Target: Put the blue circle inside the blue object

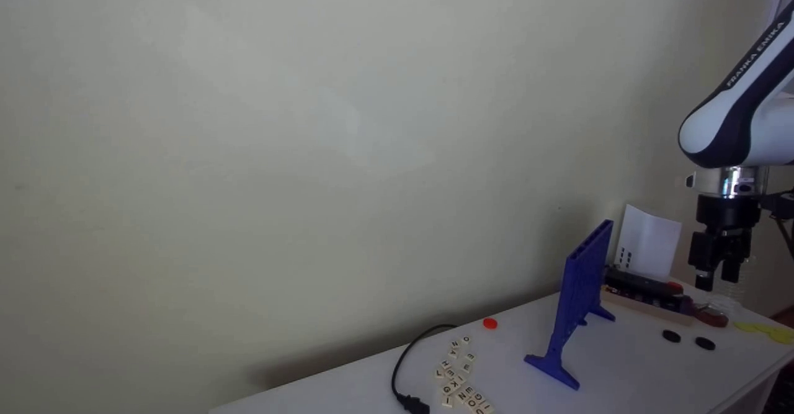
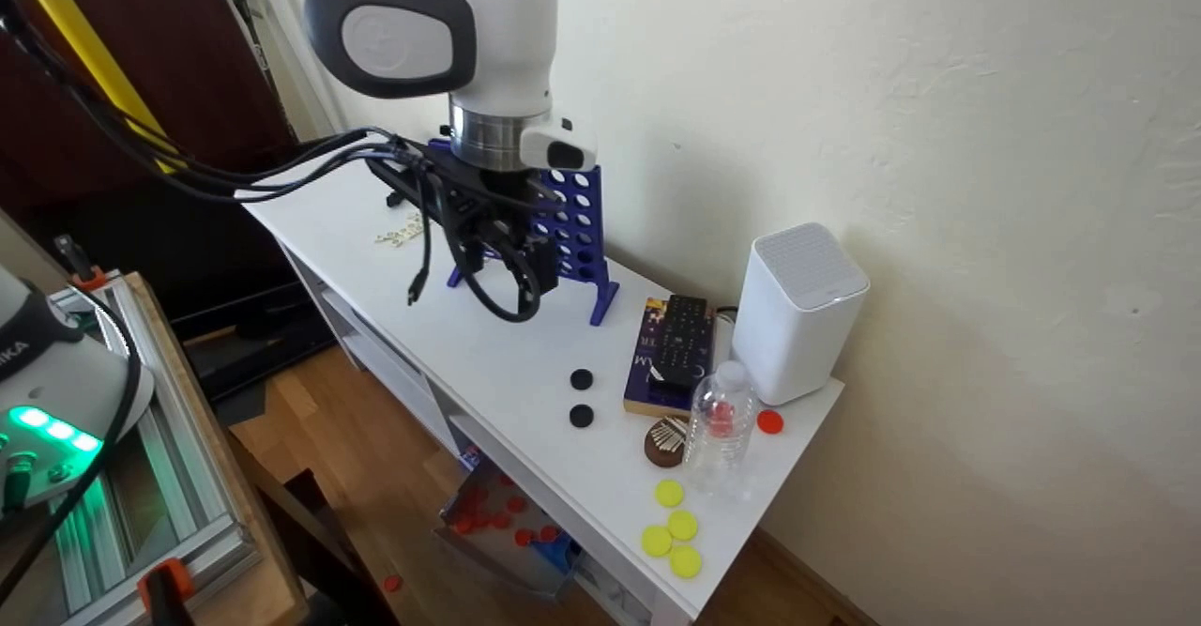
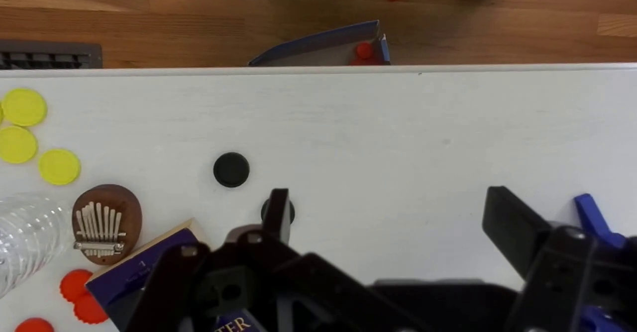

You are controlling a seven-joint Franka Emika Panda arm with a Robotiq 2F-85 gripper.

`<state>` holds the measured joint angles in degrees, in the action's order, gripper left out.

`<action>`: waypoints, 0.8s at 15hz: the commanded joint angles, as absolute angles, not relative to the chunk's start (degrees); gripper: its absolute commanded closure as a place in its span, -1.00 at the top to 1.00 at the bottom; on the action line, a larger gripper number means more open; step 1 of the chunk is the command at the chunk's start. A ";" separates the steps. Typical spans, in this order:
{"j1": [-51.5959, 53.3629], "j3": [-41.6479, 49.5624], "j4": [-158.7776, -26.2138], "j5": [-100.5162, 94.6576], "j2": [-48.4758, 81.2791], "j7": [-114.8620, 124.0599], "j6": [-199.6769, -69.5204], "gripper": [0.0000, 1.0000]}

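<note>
The blue object [image 1: 577, 296] is an upright panel with splayed feet on the white table. In an exterior view its holed face [image 2: 571, 218] is partly hidden behind the gripper and cables; a foot [image 3: 592, 217] shows in the wrist view. No clearly blue circle shows; two dark, nearly black discs [image 1: 671, 336] [image 1: 705, 343] lie flat on the table, also in an exterior view [image 2: 582, 379] [image 2: 582, 416]. In the wrist view one disc [image 3: 231, 169] is fully visible; the other [image 3: 292, 213] is partly covered by a finger. My gripper [image 1: 718, 275] is open [image 3: 389, 197], empty, above the table.
A book with a black remote [image 2: 685, 335], a kalimba [image 2: 664, 443], a clear bottle [image 2: 721, 424] and a white box [image 2: 798, 316] stand beyond the discs. Yellow discs [image 2: 683, 525] lie near the table's end. Letter tiles [image 1: 459, 383] and a black cable [image 1: 400, 364] lie past the panel.
</note>
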<state>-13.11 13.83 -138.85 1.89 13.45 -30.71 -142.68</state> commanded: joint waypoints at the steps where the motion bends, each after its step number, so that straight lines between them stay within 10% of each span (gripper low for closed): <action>1: -16.44 11.14 -129.89 2.65 23.58 -30.76 -142.09 1.00; 12: -20.44 7.94 -114.50 0.17 39.89 -27.98 -140.34 1.00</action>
